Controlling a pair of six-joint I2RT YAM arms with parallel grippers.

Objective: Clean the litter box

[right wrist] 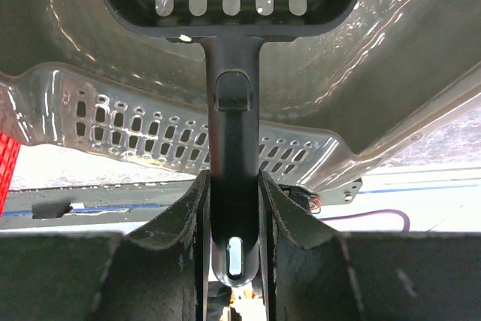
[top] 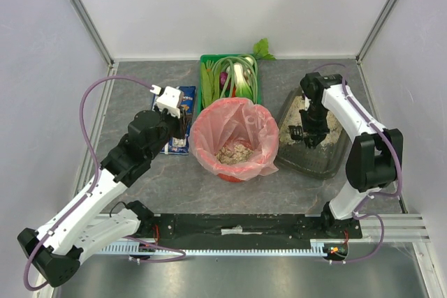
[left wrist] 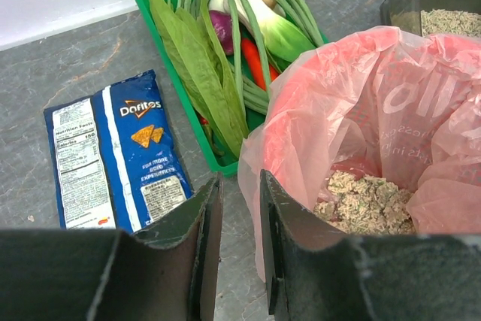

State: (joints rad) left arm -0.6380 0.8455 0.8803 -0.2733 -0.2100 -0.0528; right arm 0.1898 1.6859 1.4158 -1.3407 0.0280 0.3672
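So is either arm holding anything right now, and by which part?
The right arm's jaws clamp a dark slotted scoop by its handle, over the litter box. The left arm's jaws hold nothing.

One litter box (top: 316,169); one bin (top: 203,139)

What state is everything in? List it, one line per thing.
litter box: litter at far end, near end bare.
scoop: held by its handle, head empty.
right gripper: shut on scoop.
left gripper: slightly open, empty.
bin: bag-lined, some litter inside.
green crate: full of vegetables.
chip bag: lying flat.
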